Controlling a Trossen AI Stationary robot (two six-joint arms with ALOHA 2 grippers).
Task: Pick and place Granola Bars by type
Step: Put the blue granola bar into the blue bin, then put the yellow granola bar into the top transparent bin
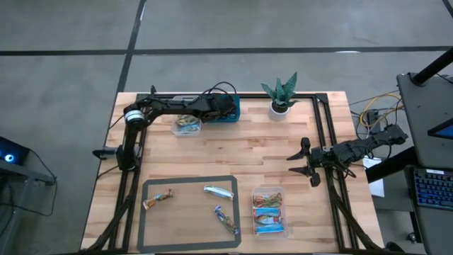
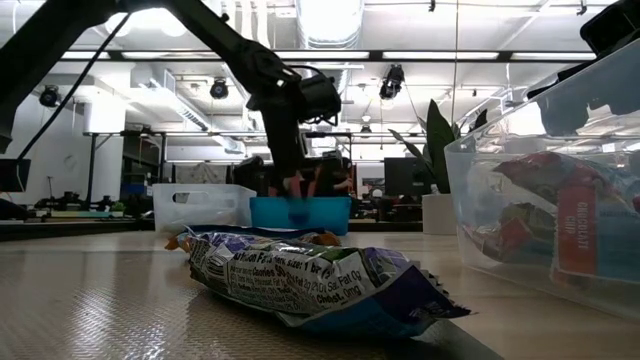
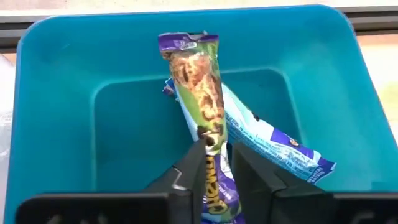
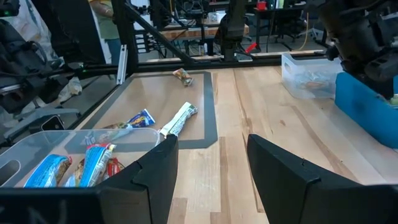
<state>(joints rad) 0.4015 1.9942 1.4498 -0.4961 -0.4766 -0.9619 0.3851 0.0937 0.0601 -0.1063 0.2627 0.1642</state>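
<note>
Over smooth teal bin [image 3: 56, 93], left hand [image 3: 214, 163] pinching glossy purple-green bar [image 3: 200, 99].

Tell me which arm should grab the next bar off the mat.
Right, probably. The right gripper hangs open, empty, nearer the mat; the left gripper holds a bar over the teal bin.

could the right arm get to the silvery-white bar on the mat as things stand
Probably yes. The right gripper hangs open over bare wood, and the silvery-white bar lies on the grey mat. Nothing stands between them; the clear tub sits off to the side.
</note>
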